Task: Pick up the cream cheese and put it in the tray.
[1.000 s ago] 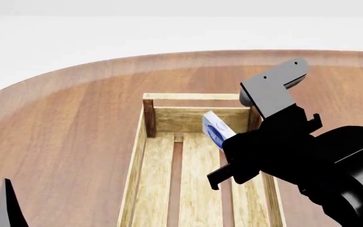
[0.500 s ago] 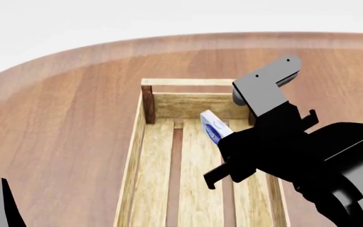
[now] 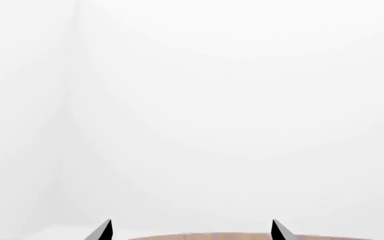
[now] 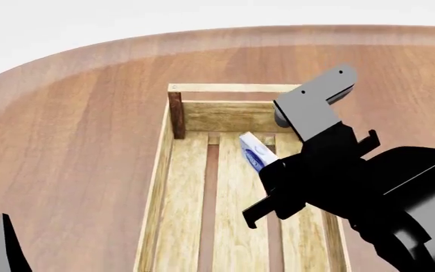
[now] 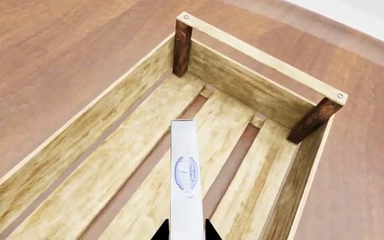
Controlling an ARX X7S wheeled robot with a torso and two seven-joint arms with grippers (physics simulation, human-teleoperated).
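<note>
We hold the cream cheese (a flat white box with a blue oval logo) edge-on between the closed fingertips of the right gripper, above the slatted floor of the tray. In the head view, the cream cheese sits over the tray near its railed end, with the right gripper just to the right of it. The tray rests on the round wooden table. Our left gripper shows two dark tips set wide apart with nothing between them, pointing at a blank white background.
</note>
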